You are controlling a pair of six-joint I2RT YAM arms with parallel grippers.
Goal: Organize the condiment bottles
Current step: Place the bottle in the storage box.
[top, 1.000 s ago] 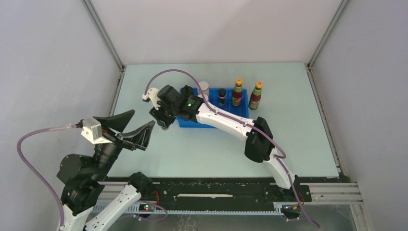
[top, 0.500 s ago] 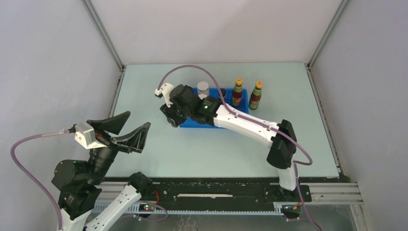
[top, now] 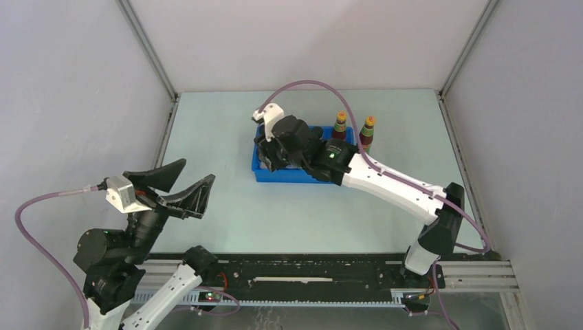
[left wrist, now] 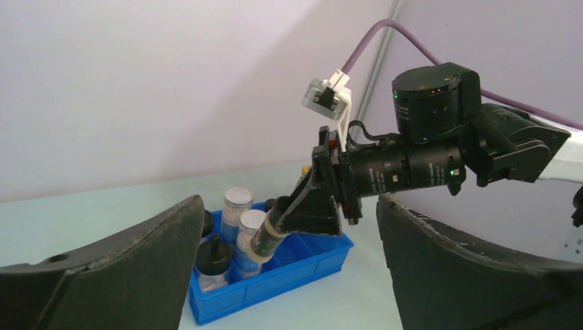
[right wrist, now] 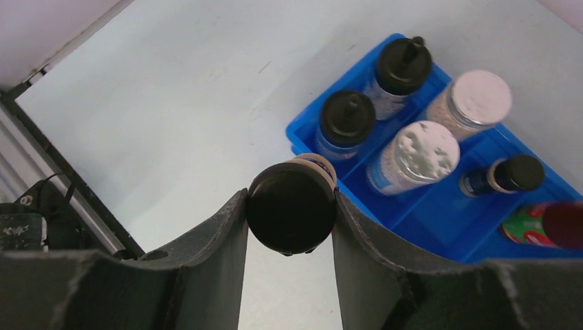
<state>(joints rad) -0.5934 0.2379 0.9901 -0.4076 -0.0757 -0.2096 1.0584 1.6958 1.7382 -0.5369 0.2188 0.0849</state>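
presently the right gripper point(right wrist: 291, 214) is clamped on a short dark black-lidded bottle point(right wrist: 291, 205), with one finger pressed against each side of its round black lid. seen from the left wrist, this bottle hangs tilted from the gripper, lifted off the desk point(top: 206, 130) at the left part of the blue divided tray point(top: 289, 177). inside the tray, two black knob-capped bottles point(right wrist: 347, 117) stand side by side at one end. just beside them are two clear white-lidded bottles point(right wrist: 419, 151), and next along is a second short dark bottle point(right wrist: 512, 173). two slim orange-capped bottles point(top: 340, 124) stand upright at the tray's right end. the right arm hides their bases, so i cannot tell whether both are inside the tray. the left gripper point(top: 196, 173) is spread wide with nothing between its fingers. it is raised over the near left of the desk, well apart from the tray and every bottle.
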